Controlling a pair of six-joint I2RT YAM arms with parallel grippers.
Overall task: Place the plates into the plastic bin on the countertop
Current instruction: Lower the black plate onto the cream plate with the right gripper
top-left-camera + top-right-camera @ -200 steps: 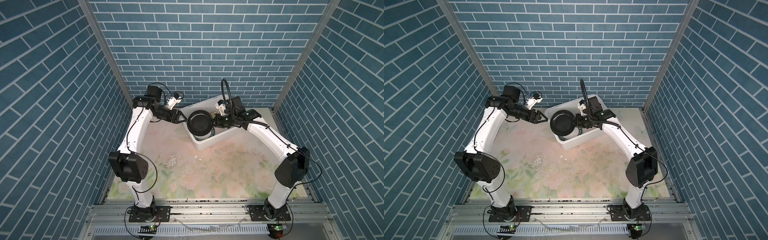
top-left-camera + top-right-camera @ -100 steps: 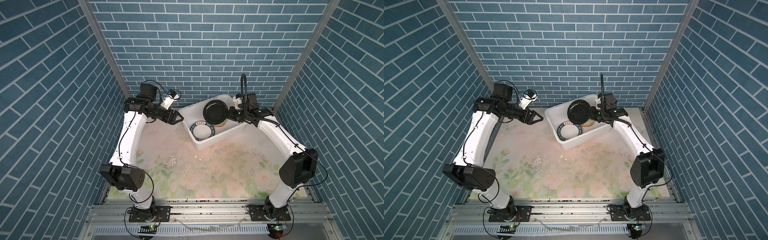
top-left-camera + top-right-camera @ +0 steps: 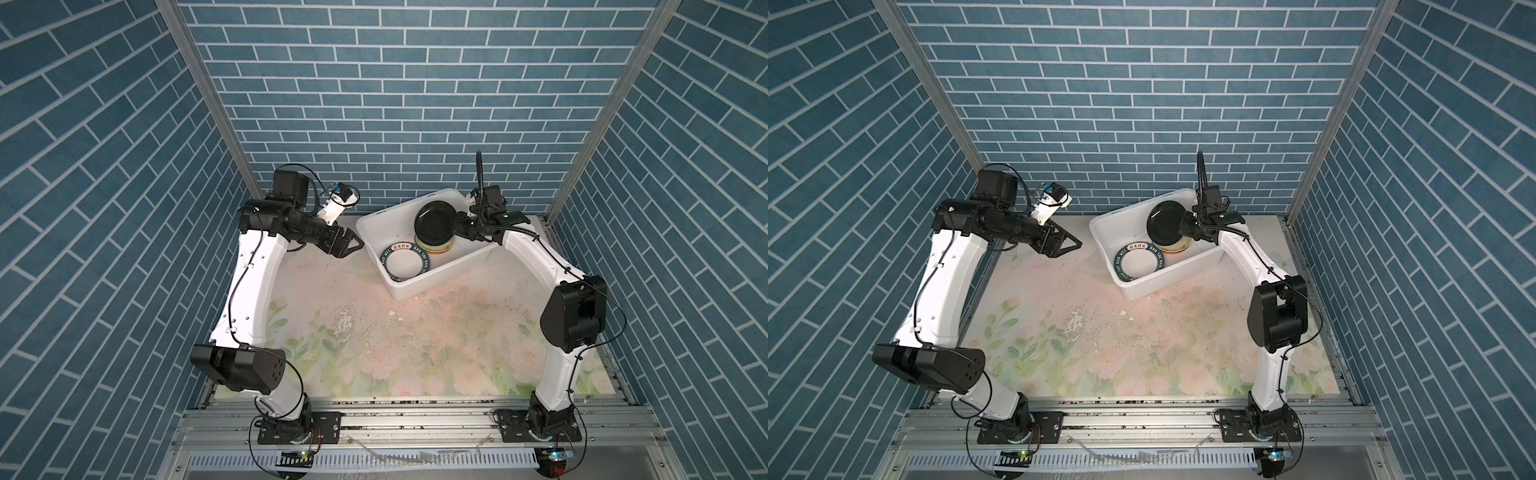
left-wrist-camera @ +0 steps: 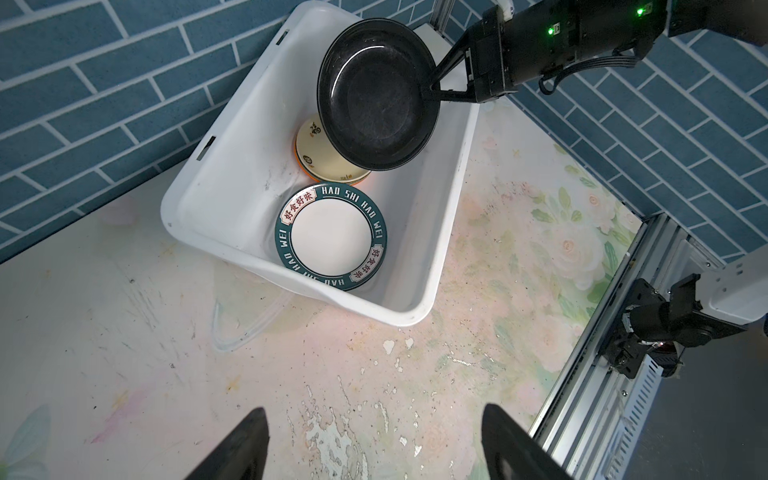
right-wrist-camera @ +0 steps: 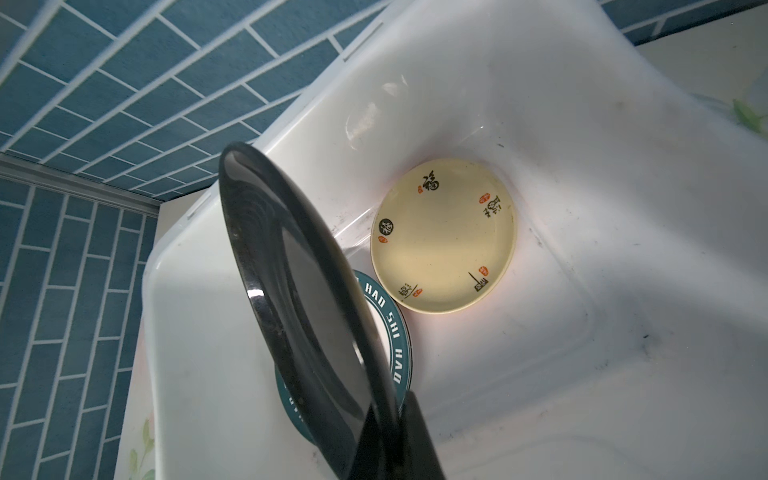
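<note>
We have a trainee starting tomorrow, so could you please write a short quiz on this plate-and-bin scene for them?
1. True or false: the right gripper pinches the round black plate by its rim above the white rectangular plastic bin.
2. Which plate lies flat inside the bin? A) the black plate B) the round white plate with a dark teal lettered rim C) a square red plate
3. Fill in: the left gripper, over the flowered countertop, is ____ and empty.
Key: 1 true; 2 B; 3 open.
</note>
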